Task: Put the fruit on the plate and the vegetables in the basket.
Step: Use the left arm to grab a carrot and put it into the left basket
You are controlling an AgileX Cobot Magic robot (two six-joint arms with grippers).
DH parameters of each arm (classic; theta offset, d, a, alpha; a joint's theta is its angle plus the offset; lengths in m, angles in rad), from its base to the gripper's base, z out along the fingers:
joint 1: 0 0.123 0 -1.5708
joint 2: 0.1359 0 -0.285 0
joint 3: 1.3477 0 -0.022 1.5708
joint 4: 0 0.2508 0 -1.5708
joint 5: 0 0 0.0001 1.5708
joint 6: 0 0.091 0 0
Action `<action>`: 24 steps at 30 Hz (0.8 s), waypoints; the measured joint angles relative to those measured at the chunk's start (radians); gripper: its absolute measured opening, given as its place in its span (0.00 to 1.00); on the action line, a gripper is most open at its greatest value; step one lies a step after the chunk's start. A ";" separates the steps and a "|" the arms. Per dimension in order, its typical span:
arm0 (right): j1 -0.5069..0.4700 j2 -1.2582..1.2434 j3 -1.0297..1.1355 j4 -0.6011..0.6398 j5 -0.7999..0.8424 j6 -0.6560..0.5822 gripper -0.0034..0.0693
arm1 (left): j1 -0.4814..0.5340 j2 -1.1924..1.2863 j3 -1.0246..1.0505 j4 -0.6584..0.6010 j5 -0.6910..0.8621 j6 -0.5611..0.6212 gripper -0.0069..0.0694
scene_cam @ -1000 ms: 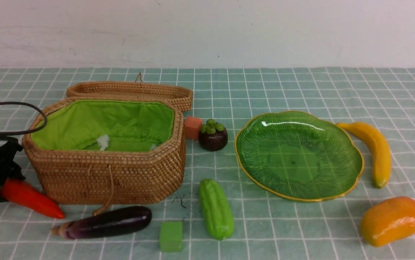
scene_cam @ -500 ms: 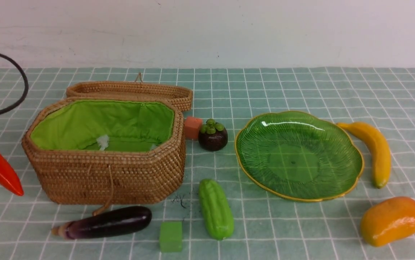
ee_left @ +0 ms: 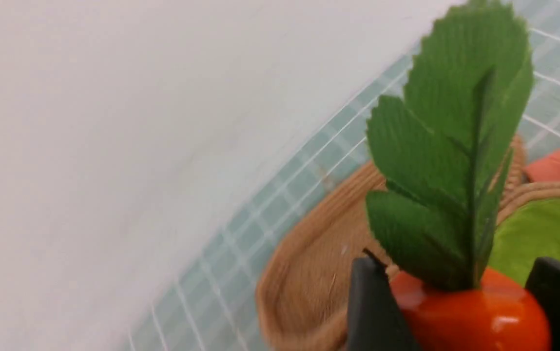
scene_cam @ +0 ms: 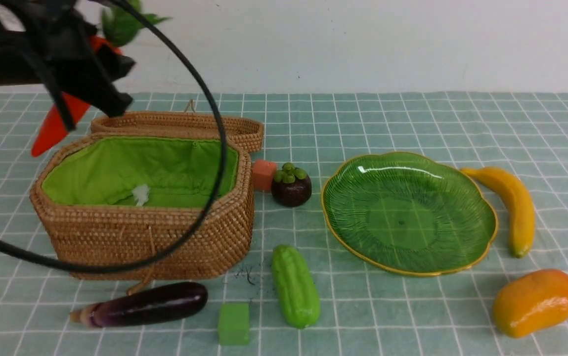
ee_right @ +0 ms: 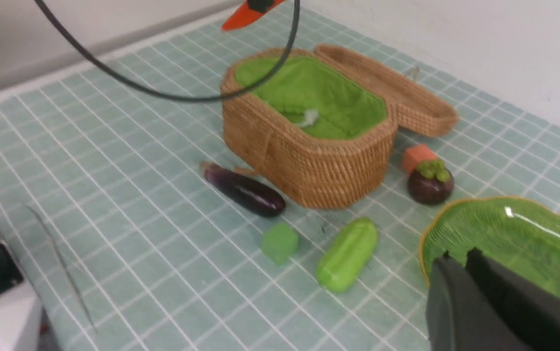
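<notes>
High over the basket's (scene_cam: 145,242) back left corner, my left gripper (scene_cam: 108,79) is shut on the carrot (scene_cam: 54,129), leaves up and tip slanting down. The left wrist view shows both fingers clamping the carrot's (ee_left: 470,317) orange top. The basket's green lining is open to view. On the cloth in front of the basket lie the eggplant (scene_cam: 145,305) and the gourd (scene_cam: 295,286). The mangosteen (scene_cam: 291,187) stands left of the plate (scene_cam: 407,212), the banana (scene_cam: 513,207) and mango (scene_cam: 535,302) to its right. My right gripper (ee_right: 460,258) hangs shut and empty outside the front view.
The woven lid (scene_cam: 180,126) lies open behind the basket. An orange cube (scene_cam: 264,174) sits beside the mangosteen, a green cube (scene_cam: 234,324) between the eggplant and the gourd. The left arm's black cable (scene_cam: 217,148) loops across the basket's front.
My left gripper has lifted the carrot from table level left of the basket to high above its back left corner. Nothing else has moved.
</notes>
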 joint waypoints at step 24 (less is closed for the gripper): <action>0.000 -0.008 0.000 -0.127 0.081 0.079 0.12 | -0.096 0.326 -0.095 0.387 0.157 0.050 0.67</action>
